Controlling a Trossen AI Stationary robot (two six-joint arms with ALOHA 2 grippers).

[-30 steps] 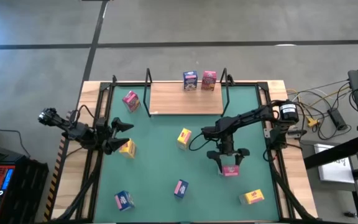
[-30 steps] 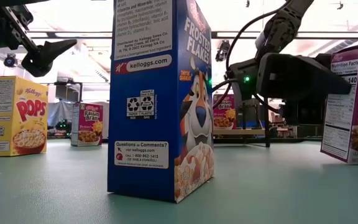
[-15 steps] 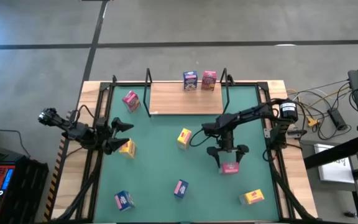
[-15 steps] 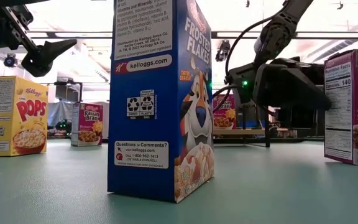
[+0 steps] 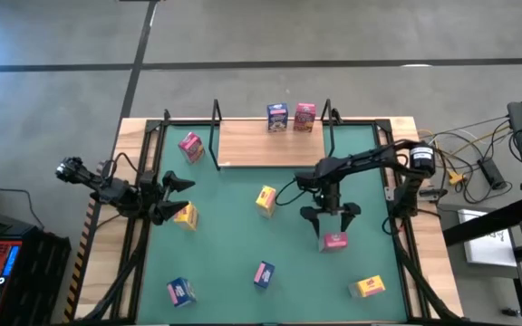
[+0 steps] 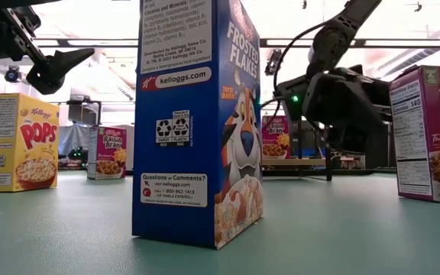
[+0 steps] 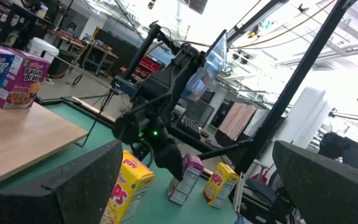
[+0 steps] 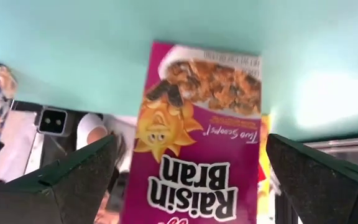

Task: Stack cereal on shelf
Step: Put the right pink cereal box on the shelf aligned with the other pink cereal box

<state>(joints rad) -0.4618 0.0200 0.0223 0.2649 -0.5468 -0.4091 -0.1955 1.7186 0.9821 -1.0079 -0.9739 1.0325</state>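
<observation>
My right gripper [image 5: 331,214] hangs open just on the far side of a pink Raisin Bran box [image 5: 335,242] that stands upright on the green mat. In the right wrist view its fingers stand wide on either side of that box [image 8: 194,143] without touching it. The shelf [image 5: 270,145], a light-wood board, lies at the far edge with a blue box [image 5: 277,118] and a pink box [image 5: 304,116] standing at its far side. My left gripper [image 5: 178,197] waits open at the table's left, beside a yellow box [image 5: 186,215].
More boxes stand on the mat: pink [image 5: 190,146] near the shelf's left upright, yellow [image 5: 267,200] mid-table, blue [image 5: 263,273] and blue [image 5: 181,291] near the front, yellow [image 5: 368,287] front right. Black uprights [image 5: 329,113] frame the shelf.
My right gripper has drawn back from over the pink box toward the table's far edge. The pink box stays on the mat and has turned a little about its base, showing more of its front face in the low view.
</observation>
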